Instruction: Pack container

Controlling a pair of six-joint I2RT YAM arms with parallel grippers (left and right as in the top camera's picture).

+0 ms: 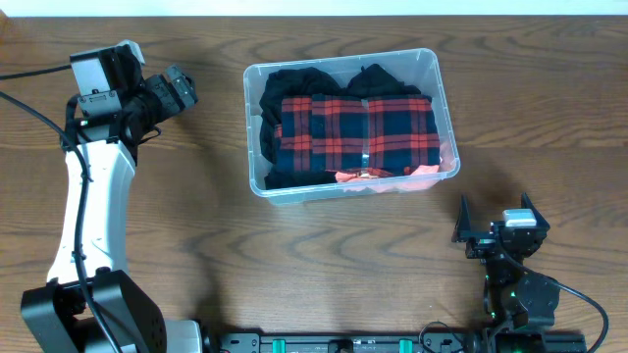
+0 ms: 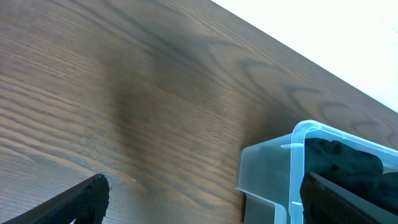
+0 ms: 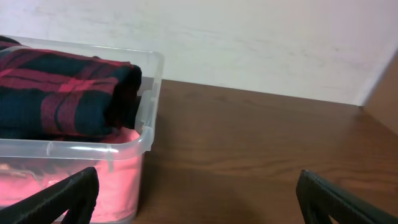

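Both my pairs of jaws are spread wide and pinch nothing. My left gripper hangs over bare wooden table, and so does my right gripper.

There is one container. From my left jaws it lies to the right, with one rounded corner showing just past one finger. From my right jaws it lies ahead and off to the left. Neither pair touches it.

It is a clear rectangular plastic bin with rounded corners and a thick rim, and it stands on the table. On top of its load lies one folded plaid garment, red on dark navy. Black clothing is bunched behind and beneath that; I cannot count how many pieces. One coral-pink piece presses against the wall nearest my right jaws.
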